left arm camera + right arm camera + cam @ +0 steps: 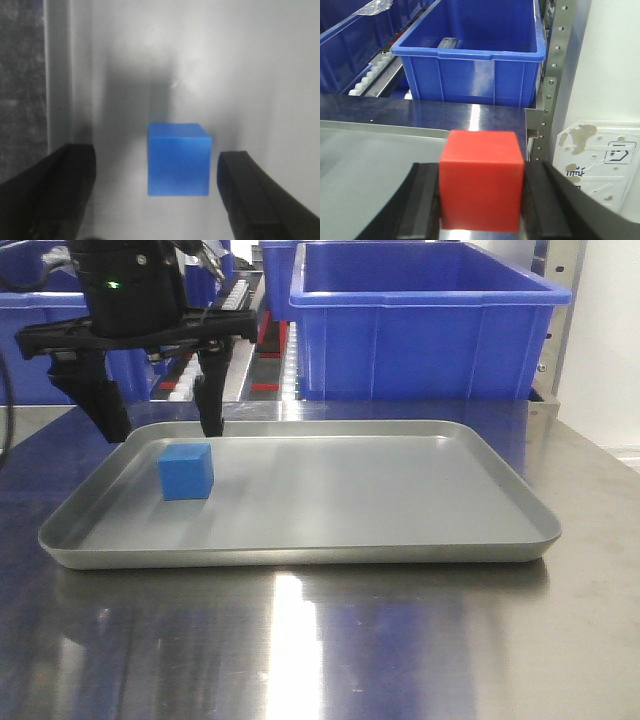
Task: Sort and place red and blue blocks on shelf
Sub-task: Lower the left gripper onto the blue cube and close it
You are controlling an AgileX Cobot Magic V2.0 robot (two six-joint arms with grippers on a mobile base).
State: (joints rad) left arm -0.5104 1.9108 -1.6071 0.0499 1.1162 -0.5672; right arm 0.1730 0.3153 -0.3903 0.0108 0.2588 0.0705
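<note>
Left gripper (160, 426): I hold it low over the left end of the tray. Jaws are apart. In the left wrist view one stands on each side of the blue block, with a gap on both sides and no contact.
Blue block (186, 471): It sits flat on the tray floor near the left rim. It is a plain matte cube with crisp edges and flat faces. I judge it light and rigid, and not fragile.
Grasp point, blue block: I judge the two opposite side faces, at mid-height, to be the right hold. The matte skin should give fair grip, and the flat faces should seat squarely.
Tray (300, 552): Shallow grey metal with rounded corners and a raised lip. The floor is smooth, so I expect the cube to slide if one jaw touches first.
Tabletop (400, 640): Brushed steel, highly reflective.
Bin (420, 340): Large blue moulded plastic, glossy, with a ribbed rim. It stands on the shelf behind the tray.
Shelf (554, 60): Perforated steel upright, with roller tracks beside the bin.
Right gripper (481, 200): Jaws are clamped on the red block, raised above the tabletop and facing the shelf.
Red block (481, 175): Matte cube held by its two side faces. It sits square between the jaws. I judge the hold secure.
</note>
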